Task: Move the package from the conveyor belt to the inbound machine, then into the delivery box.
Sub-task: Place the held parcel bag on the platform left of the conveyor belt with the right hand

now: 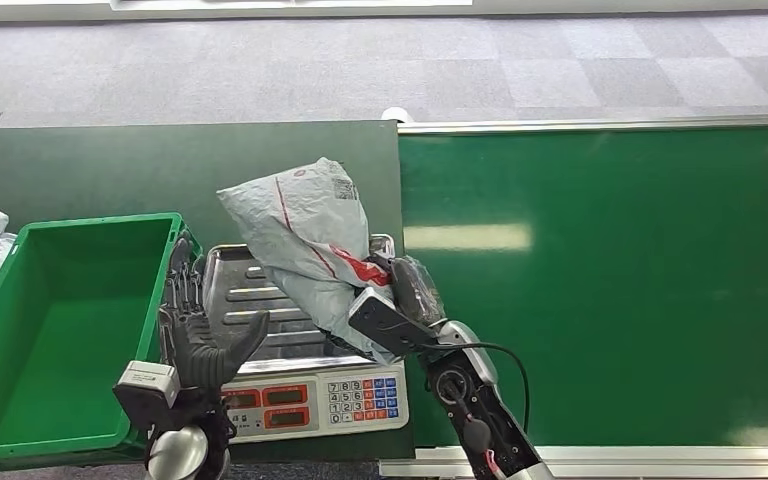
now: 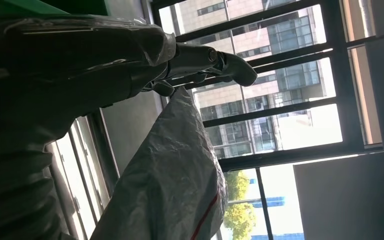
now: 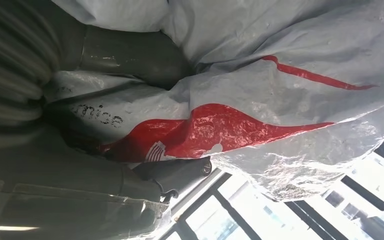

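Your right robot hand (image 1: pixel 400 290) is gripping the package (image 1: pixel 305 240) by its lower corner, and the bag stands tilted over the steel pan of the scale (image 1: pixel 250 300), its bottom edge at or just above the pan; you cannot tell from here whether it is resting. The right wrist view shows the fingers (image 3: pixel 175 172) closed into the crumpled film at the red print.

Treat it as a soft poly mailer: thin, creased plastic, slack, with loose contents that shift. It looks light, since it holds its shape from one corner pinch. The film is glossy, so expect it to slip if you grip a flat face. Take a bunched fold or a corner, as now, and keep it low so the body doesn't swing.

Your left robot hand (image 1: pixel 200 345) is open, fingers spread, upright between the bin (image 1: pixel 70 320) and the scale, with the bag's edge just beside it in the left wrist view. For the pass to the bin, have it take the upper, fuller part of the bag.

The belt (image 1: pixel 600 280) lies to the right.
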`<control>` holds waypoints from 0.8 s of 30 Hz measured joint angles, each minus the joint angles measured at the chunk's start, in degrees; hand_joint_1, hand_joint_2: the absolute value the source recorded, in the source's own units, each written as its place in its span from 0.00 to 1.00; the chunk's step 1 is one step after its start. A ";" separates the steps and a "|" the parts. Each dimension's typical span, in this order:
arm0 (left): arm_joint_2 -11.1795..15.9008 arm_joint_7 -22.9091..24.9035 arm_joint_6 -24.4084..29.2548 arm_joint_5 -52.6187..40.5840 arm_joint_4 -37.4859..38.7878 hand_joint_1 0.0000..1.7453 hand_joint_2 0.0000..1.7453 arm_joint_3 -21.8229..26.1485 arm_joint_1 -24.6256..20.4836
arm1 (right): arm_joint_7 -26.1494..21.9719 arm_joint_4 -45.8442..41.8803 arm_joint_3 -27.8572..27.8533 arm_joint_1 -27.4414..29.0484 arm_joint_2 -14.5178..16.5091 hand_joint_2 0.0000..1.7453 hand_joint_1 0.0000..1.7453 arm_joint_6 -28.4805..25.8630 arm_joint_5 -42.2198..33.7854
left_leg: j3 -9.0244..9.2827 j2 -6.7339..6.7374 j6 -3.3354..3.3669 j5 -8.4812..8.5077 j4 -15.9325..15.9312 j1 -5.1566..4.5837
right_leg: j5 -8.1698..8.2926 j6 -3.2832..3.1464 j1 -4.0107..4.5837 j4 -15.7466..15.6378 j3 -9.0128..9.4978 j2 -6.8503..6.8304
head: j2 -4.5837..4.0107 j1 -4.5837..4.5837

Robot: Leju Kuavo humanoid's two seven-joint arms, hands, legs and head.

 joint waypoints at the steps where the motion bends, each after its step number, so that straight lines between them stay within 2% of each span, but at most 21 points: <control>1: -0.05 0.08 -0.09 -0.04 0.00 0.00 1.00 0.14 -0.01 | 0.07 0.57 0.08 -0.26 0.14 1.00 0.25 0.09 0.21 | 0.00 0.00 0.00 0.00 0.00 0.00 | 0.00 0.00 0.00 0.00 0.00 0.00 | 0.00 0.00; 2: -0.11 0.15 -0.20 -0.09 0.00 0.00 1.00 0.32 -0.02 | 0.09 1.14 0.15 -0.52 0.28 1.00 0.02 0.16 0.42 | 0.00 0.01 0.00 0.00 0.00 0.00 | 0.00 0.00 0.00 0.00 0.00 0.00 | 0.00 -0.01; 3: -0.18 0.22 -0.26 -0.15 0.00 0.00 1.00 0.49 -0.03 | 0.12 1.68 0.25 -0.76 0.43 1.00 0.00 0.20 0.66 | 0.00 0.01 0.00 0.00 0.00 0.00 | 0.00 0.00 0.00 0.00 0.00 0.00 | 0.00 0.00; 15: -0.88 0.49 -0.31 -0.79 0.00 0.00 1.00 1.77 0.02 | 0.32 4.36 0.62 -2.09 1.46 1.00 0.00 -1.82 2.89 | 0.00 0.00 0.00 0.00 0.00 0.00 | 0.00 0.00 0.00 0.00 0.00 0.00 | 0.00 0.00; 20: -0.99 0.52 -0.19 -0.81 -0.03 0.00 1.00 2.31 0.38 | -0.91 2.95 0.71 -1.89 1.55 1.00 0.00 -6.15 2.94 | 0.00 0.00 0.00 0.00 0.00 0.00 | 0.00 0.00 0.00 0.00 -0.01 0.00 | 0.00 -0.01; 24: -1.16 0.52 -0.27 -0.99 -0.34 0.00 1.00 2.44 0.90 | -3.70 -2.29 0.01 -0.20 1.55 1.00 0.00 -11.74 -1.76 | 0.00 0.00 0.00 0.00 0.00 0.00 | 0.00 0.00 0.00 0.00 -0.02 0.00 | 0.00 0.01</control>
